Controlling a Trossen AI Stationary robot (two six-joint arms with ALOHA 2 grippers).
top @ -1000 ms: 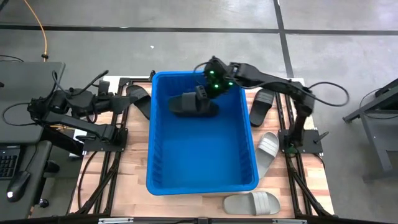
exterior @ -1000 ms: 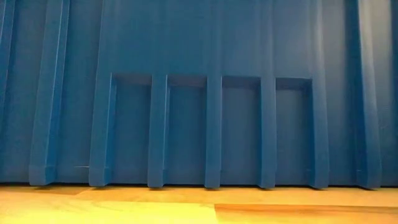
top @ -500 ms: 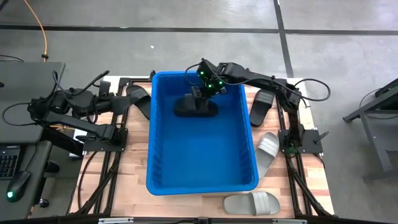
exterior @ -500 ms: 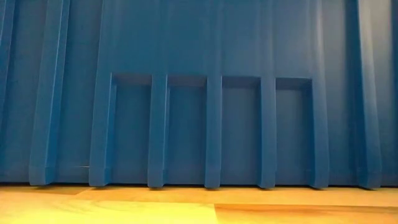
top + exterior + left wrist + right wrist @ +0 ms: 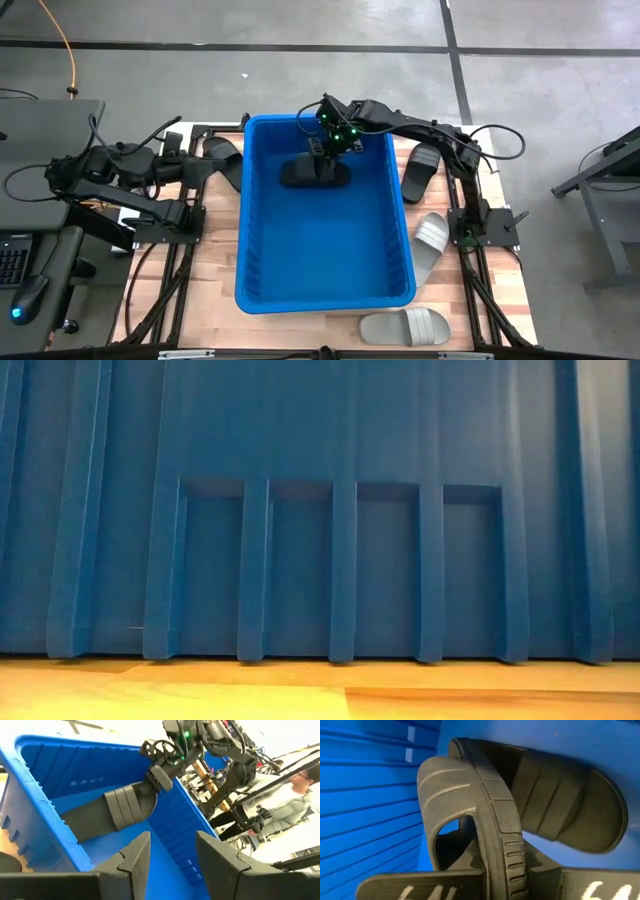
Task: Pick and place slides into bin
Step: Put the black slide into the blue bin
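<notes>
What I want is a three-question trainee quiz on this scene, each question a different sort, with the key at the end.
1. True or false: the right gripper is shut on a black slide inside the bin.
2. How many light grey slides lie on the table outside the bin? A) one B) two C) four
3. Fill the gap: the ___ gripper is open and holds nothing.

Key: 1 true; 2 B; 3 left.
</notes>
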